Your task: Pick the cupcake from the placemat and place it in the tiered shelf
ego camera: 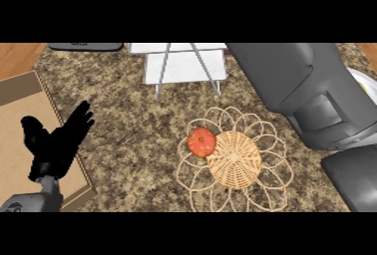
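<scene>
The cupcake (201,142) looks like a small round red-orange lump. It sits on the left part of the woven wicker placemat (243,169) in the middle of the counter. The tiered shelf (184,64), white with thin metal legs, stands at the back centre. My left hand (55,144) rests open at the left, fingers up, well apart from the cupcake. My right forearm (302,89) crosses the right side towards the shelf's right end. It runs out under the top band, so the right hand itself is hidden.
A tan board (22,114) with a brown rim lies at the left under my left hand. A dark flat object (85,46) sits at the back left. A pale plate's edge (366,82) shows at the right behind my forearm.
</scene>
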### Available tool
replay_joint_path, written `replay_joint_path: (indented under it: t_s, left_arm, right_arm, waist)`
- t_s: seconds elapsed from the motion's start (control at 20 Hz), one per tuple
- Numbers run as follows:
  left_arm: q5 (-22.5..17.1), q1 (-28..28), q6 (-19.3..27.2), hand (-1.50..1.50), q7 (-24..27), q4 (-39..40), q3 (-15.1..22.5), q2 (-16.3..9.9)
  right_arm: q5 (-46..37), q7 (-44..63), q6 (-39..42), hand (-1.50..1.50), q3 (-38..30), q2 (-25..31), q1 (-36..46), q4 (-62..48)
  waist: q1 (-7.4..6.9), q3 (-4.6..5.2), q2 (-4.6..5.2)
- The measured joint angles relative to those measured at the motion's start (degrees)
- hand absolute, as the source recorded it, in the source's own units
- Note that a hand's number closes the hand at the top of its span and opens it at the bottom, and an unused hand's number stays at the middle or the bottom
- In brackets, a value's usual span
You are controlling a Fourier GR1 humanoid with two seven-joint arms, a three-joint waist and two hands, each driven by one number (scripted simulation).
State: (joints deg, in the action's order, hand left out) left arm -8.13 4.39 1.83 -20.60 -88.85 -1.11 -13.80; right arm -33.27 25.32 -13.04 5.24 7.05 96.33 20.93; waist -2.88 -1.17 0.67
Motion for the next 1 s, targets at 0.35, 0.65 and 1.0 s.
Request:
replay_joint_path:
  t_s: [0.35,0.65,1.0]
  left_arm:
    - [-0.28,-0.24,-0.6,0.0,0.18,-0.19,-0.49,0.09]
    - [0.15,-0.19,-0.65,0.0,-0.08,-0.04,-0.63,0.27]
    - [-0.4,-0.76,-1.36,0.0,-0.03,-0.24,-1.45,0.33]
  right_arm:
    - [4.8,0.06,-8.2,-1.5,-7.01,-0.27,0.15,0.1]
    - [10.45,-2.36,-12.74,-1.5,-13.67,-0.34,0.47,1.78]
    - [13.26,-4.26,-18.77,-1.5,-18.48,2.71,0.74,2.82]
  waist:
    - [0.08,0.05,-0.03]
    - [0.28,-0.02,-0.09]
    - [0.76,0.0,-0.3]
